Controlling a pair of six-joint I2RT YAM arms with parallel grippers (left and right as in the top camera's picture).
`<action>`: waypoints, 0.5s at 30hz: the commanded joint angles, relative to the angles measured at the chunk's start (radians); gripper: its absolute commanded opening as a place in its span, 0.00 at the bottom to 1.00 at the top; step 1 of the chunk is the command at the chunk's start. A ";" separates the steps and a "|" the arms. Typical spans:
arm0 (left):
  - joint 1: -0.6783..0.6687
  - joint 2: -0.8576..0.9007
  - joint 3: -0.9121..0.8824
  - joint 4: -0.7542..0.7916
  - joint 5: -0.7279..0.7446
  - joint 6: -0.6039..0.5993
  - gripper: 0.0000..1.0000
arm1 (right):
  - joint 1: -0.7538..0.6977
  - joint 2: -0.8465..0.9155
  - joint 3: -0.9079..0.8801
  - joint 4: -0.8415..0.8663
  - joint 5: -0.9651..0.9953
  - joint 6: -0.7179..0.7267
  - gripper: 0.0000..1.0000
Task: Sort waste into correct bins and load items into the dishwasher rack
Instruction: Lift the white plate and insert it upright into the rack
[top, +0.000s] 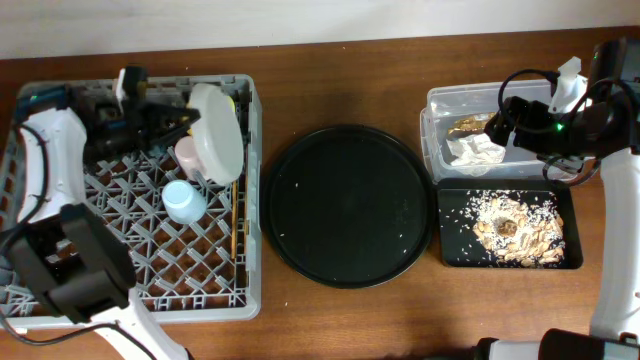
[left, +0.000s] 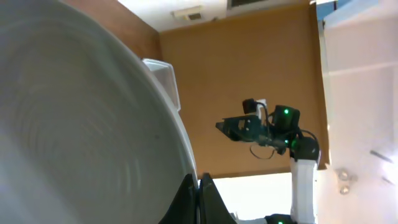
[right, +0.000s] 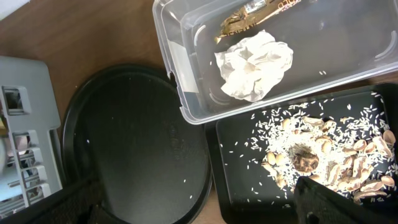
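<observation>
At the upper left of the overhead frame, inside the grey dishwasher rack (top: 180, 265), the pale plate (top: 218, 135) stands on edge. The left gripper (top: 187, 125) pinches its rim. The right gripper (top: 497, 128) hangs over the clear tub (top: 428, 130), jaws spread, empty. Brown wooden table (top: 350, 70); white wall (top: 200, 25) along the top edge.

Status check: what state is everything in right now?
left gripper, shut on plate
plate, on edge in rack
right gripper, open, empty
blue cup, in rack
pink cup, in rack
chopsticks, lying in rack
napkin, crumpled, in clear tub
wrapper, in clear tub
food scraps, in black tray
round tray, few rice grains on it
</observation>
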 joint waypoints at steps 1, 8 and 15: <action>0.018 -0.009 -0.022 0.010 -0.025 0.045 0.00 | -0.004 0.000 0.012 0.000 0.005 0.005 0.99; 0.007 -0.009 -0.022 0.040 -0.049 0.045 0.02 | -0.004 0.000 0.012 0.000 0.005 0.005 0.99; -0.064 -0.009 -0.023 0.093 -0.082 0.044 0.03 | -0.004 0.000 0.012 0.000 0.005 0.005 0.99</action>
